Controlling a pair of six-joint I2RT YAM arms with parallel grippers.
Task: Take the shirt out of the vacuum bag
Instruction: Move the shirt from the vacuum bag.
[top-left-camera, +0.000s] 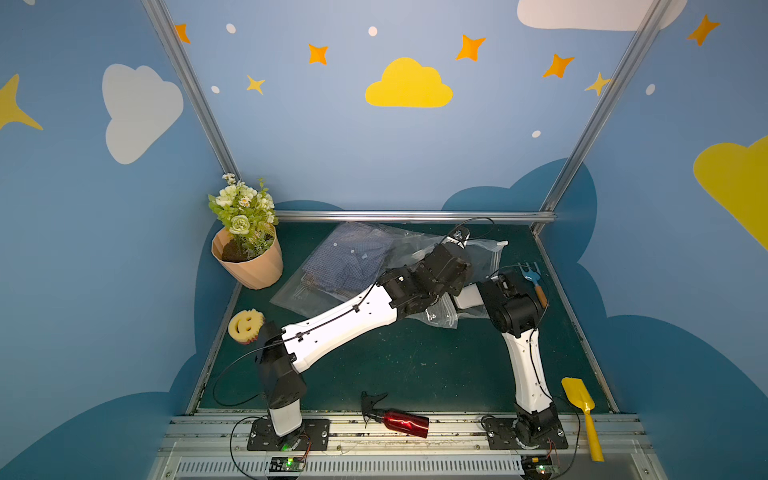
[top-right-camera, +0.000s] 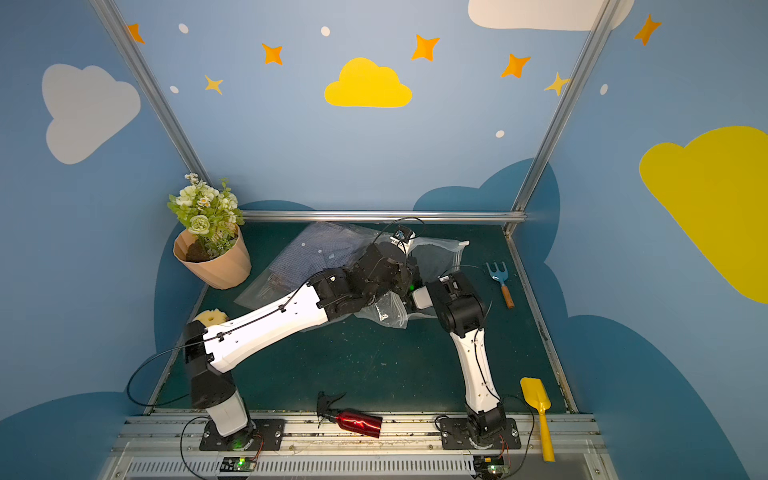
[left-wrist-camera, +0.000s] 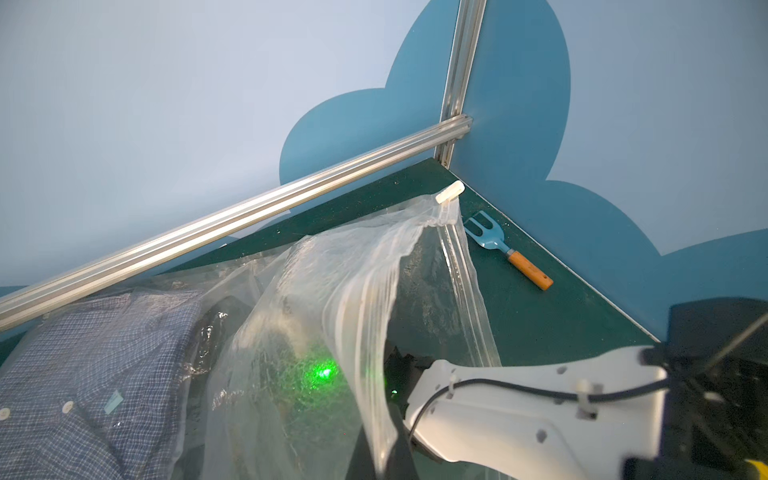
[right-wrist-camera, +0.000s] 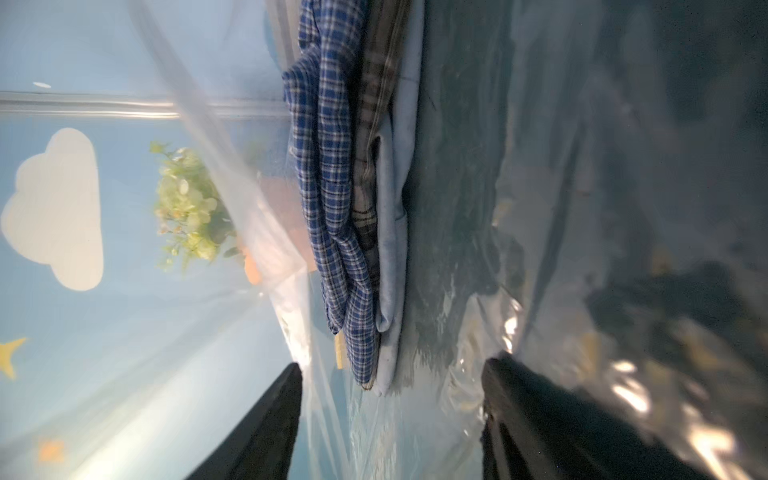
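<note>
Inside one vacuum bag (left-wrist-camera: 332, 291): three folded garments (right-wrist-camera: 332, 208), right hand (right-wrist-camera: 392, 370) spread.

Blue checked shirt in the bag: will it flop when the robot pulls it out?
Probably floppy: the blue checked shirt lies in soft, drooping folds. It likely unfolds if pulled by one corner. It may drag on the crinkly vacuum bag around it.

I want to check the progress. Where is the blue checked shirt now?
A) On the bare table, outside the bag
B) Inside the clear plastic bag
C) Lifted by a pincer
B: the blue checked shirt lies under the film of the clear crinkly plastic vacuum bag in both top views.
</note>
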